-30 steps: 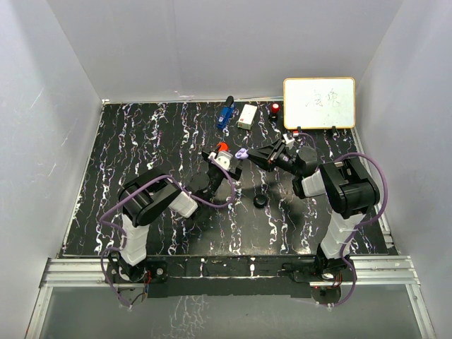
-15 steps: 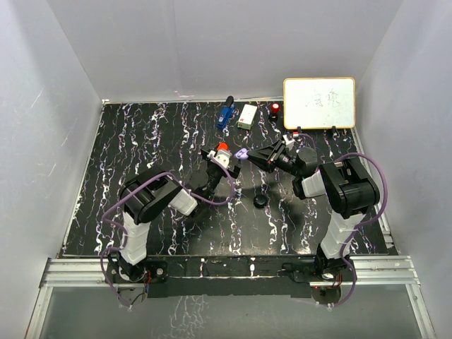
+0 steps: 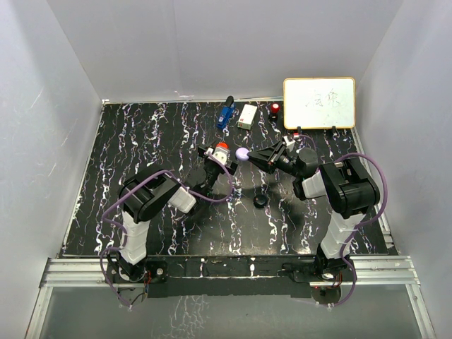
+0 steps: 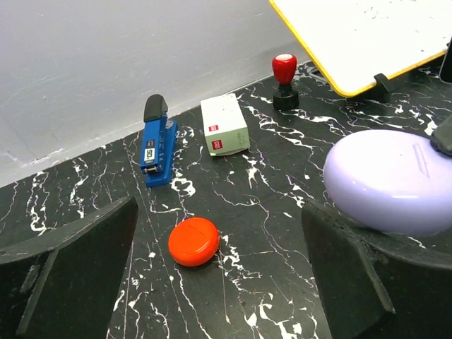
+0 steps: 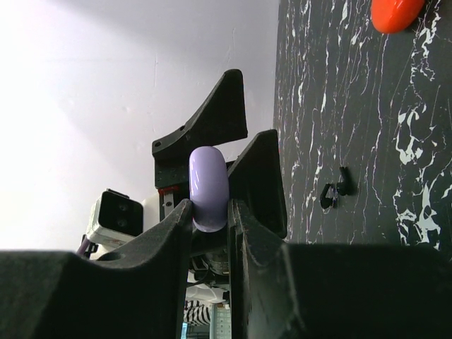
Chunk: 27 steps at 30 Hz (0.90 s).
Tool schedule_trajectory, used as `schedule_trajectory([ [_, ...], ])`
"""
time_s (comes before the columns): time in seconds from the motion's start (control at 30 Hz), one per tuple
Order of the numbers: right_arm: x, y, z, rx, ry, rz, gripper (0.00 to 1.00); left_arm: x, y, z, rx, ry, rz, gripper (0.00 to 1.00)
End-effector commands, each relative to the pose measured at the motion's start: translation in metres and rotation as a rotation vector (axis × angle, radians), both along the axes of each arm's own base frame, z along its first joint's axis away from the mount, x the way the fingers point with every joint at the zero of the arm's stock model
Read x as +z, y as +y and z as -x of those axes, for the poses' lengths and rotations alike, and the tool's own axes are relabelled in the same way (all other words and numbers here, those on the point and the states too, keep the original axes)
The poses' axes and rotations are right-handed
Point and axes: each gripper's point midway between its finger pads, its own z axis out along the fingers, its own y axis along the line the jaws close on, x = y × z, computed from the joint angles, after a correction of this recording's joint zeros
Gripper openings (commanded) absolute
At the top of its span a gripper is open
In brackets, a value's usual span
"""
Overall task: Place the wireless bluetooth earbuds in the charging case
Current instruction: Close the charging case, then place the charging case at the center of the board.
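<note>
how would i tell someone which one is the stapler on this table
Start at the yellow-framed whiteboard propped at the far right corner of the table. Going left along the back edge you pass a red-topped stamp, then a white box; the stapler comes next. It is the only blue thing there, long and narrow with a black tip.

Black tabletop (image 3: 141, 141) with white marble veining, flat and level. Along far edge, left to right: blue stapler (image 4: 157, 141), white box (image 4: 224, 124) with red label, red-capped stamp (image 4: 284, 81) standing upright. At far right corner: yellow-framed whiteboard (image 4: 367, 35), propped on black feet. Nearer, in front of stapler and box, apart from both: red round case (image 4: 193, 241). Near centre: black round case (image 3: 260, 201). Elsewhere on bare surface: two black earbuds (image 5: 342, 186), side by side.
</note>
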Motion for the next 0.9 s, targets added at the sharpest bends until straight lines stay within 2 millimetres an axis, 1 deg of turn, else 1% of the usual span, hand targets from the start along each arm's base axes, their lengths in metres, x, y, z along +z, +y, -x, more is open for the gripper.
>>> schedule_trajectory([
  [0.0, 0.016, -0.002, -0.001, 0.000, -0.088, -0.007, 0.00, 0.062, 0.013, 0.000, 0.045, -0.161, 0.152, 0.99],
  [0.07, 0.015, -0.002, -0.003, 0.002, -0.091, -0.004, 0.00, 0.058, 0.031, 0.002, 0.117, -0.132, 0.164, 0.99],
  [0.17, 0.008, -0.001, -0.008, 0.001, -0.087, 0.015, 0.00, 0.059, 0.062, 0.011, 0.218, -0.103, 0.191, 0.99],
  [0.23, -0.001, 0.000, -0.014, -0.001, -0.080, 0.041, 0.00, 0.063, 0.079, 0.022, 0.250, -0.064, 0.233, 0.99],
  [0.3, -0.011, 0.000, -0.023, -0.014, -0.075, 0.084, 0.00, 0.066, 0.088, 0.031, 0.261, 0.014, 0.273, 0.99],
  [0.4, -0.023, -0.001, -0.036, -0.032, -0.078, 0.147, 0.00, 0.070, 0.092, 0.041, 0.256, 0.143, 0.303, 0.99],
  [0.43, -0.027, -0.001, -0.041, -0.040, -0.075, 0.168, 0.00, 0.068, 0.092, 0.045, 0.250, 0.187, 0.297, 0.99],
  [0.53, -0.037, -0.002, -0.054, -0.060, -0.070, 0.208, 0.00, 0.072, 0.092, 0.055, 0.233, 0.283, 0.330, 0.99],
  [0.7, -0.058, -0.004, -0.080, -0.095, -0.058, 0.290, 0.00, 0.056, 0.085, 0.070, 0.201, 0.474, 0.322, 0.99],
  [0.73, -0.064, -0.005, -0.083, -0.097, -0.051, 0.312, 0.00, 0.053, 0.084, 0.073, 0.195, 0.499, 0.328, 0.99],
  [0.87, -0.076, -0.005, -0.099, -0.111, -0.043, 0.346, 0.00, 0.045, 0.083, 0.084, 0.166, 0.547, 0.375, 0.99],
])
